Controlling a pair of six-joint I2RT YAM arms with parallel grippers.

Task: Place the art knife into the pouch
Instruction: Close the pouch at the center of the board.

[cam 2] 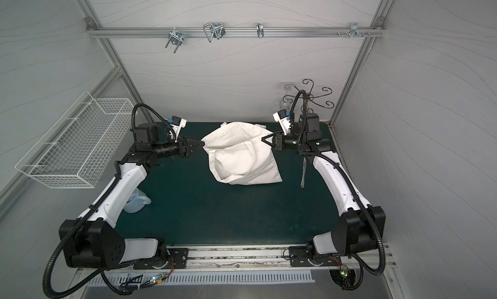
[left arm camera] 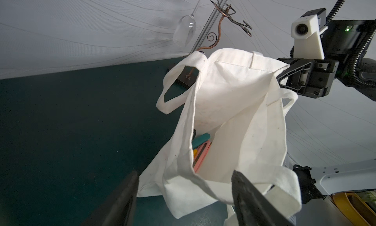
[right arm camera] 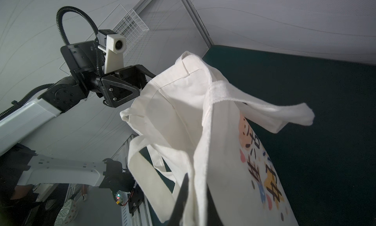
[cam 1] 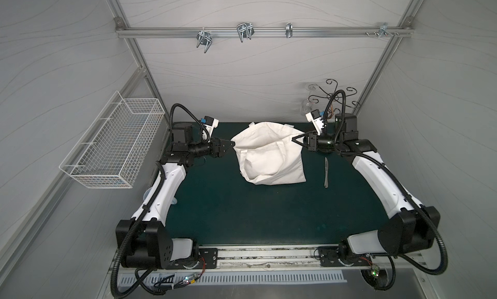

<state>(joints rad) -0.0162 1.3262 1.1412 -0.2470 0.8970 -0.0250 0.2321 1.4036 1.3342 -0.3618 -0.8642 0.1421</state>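
The right gripper [cam 1: 294, 139] is closed on the rim of the pouch [cam 1: 269, 160] and holds it up so that its mouth gapes, while the left gripper [cam 1: 232, 143] stands open at the opposite rim, and the pink art knife [left arm camera: 204, 151], I judge, lies already inside.

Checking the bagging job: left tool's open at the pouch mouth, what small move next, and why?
Probably bring the left tool onto the pouch's near rim and close it: its jaws stand open and empty, a pink cutter lies inside, and the right tool is shut on the far rim.
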